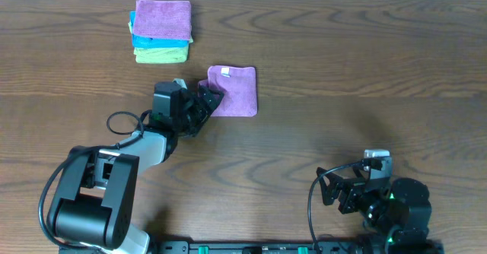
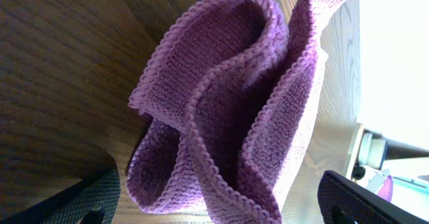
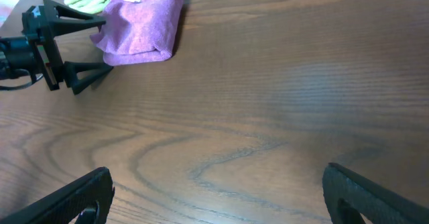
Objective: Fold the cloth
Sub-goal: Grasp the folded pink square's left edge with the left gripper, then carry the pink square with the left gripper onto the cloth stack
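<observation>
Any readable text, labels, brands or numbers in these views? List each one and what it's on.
None legible in any view.
White tag sewn on the edge of the cloth: too small and blurred to read, in the overhead and right wrist views alike.
Nothing else shows markings that can be made out.

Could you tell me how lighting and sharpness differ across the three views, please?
Overhead: evenly lit, sharp, the cloth clear. Left wrist: cloth close and crisp, right side blown out white, table at left in shadow. Right wrist: pale glare across the table's middle.
</observation>
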Motion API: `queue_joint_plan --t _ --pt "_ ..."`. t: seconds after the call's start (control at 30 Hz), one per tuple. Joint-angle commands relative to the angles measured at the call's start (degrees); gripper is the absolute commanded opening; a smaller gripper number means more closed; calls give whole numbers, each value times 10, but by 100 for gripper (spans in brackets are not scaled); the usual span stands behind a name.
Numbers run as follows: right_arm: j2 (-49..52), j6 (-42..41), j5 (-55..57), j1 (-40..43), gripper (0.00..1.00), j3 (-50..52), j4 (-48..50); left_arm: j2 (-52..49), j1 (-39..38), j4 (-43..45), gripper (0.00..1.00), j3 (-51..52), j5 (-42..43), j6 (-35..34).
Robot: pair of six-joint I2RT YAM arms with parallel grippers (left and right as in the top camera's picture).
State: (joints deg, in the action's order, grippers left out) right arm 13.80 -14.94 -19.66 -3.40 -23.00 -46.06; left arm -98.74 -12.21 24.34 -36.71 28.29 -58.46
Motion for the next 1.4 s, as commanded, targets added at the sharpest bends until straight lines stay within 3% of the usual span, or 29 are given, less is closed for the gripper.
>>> queue_joint_plan --t 0.0,0.37,0.43,0.47,0.5,0.67,0.9,0.97,1.17,1.37 --pt "-4 -9 2 6 99 3 -1 -13 -10 -9 98 3 -48 1" --pt "-4 -9 2 6 99 3 -1 -73 -13 69 100 2 -40 -23" --pt "-4 -9 2 6 99 3 -1 -88 -13 87 94 2 -32 -25" --pt "-4 -9 2 6 99 3 -1 -94 -13 93 88 2 -29 -26" --pt "-4 -9 2 6 99 3 -1 -100 -13 97 74 2 -28 -31" --pt "-4 -9 2 6 99 3 -1 -107 -13 106 29 2 -20 -33" --pt "-4 -9 2 6 99 3 -1 -106 -12 195 17 -24 56 -33" --pt "-4 -9 2 6 99 3 -1 -105 -12 194 6 -65 95 -31" --pt "-4 -9 2 6 99 3 -1 -102 -5 102 6 -216 161 -35" --pt "-4 -9 2 6 99 3 -1 -103 24 -144 6 -413 160 5"
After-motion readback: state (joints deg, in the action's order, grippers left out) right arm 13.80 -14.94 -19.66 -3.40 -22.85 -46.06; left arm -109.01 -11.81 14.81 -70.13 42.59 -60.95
